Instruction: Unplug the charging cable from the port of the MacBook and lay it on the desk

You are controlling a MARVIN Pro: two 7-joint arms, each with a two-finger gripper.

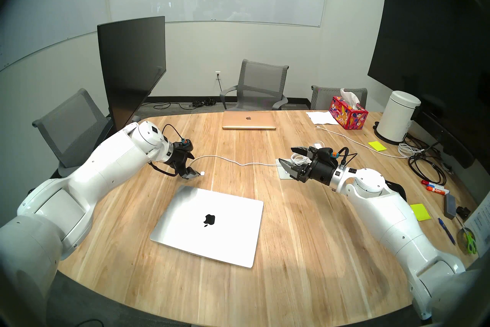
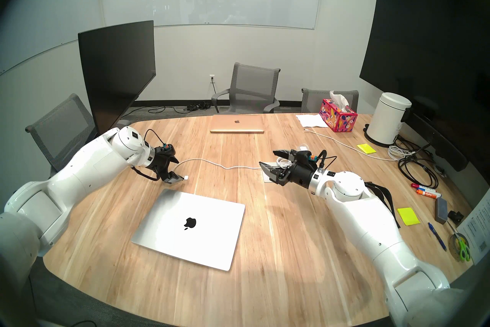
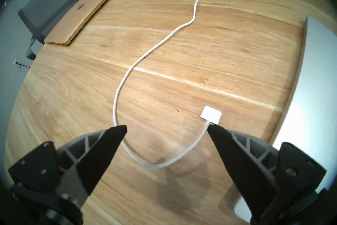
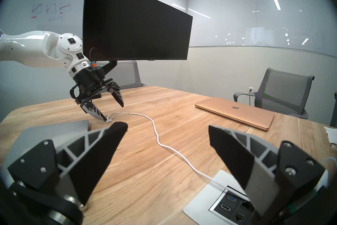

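The silver MacBook (image 1: 209,223) lies closed on the light-wood desk (image 1: 291,252), with nothing plugged into it. The white charging cable (image 1: 230,160) runs across the desk, and its small flat plug (image 1: 202,173) lies beyond the MacBook's far left corner, apart from it. My left gripper (image 1: 193,165) is open just above the plug. In the left wrist view the plug (image 3: 211,114) lies beside one fingertip (image 3: 217,131), and the cable (image 3: 145,54) loops under the open gripper (image 3: 167,127). My right gripper (image 1: 285,155) is open and empty, hovering over the desk's port panel.
A rose-gold laptop (image 1: 248,120) lies at the far edge. A grey port panel (image 4: 218,200) with a bunched white cord (image 1: 299,158) sits under my right gripper. A monitor (image 1: 132,66) stands far left. A tissue box (image 1: 348,112), white canister (image 1: 397,116), black cables (image 1: 424,164) and markers crowd the right side.
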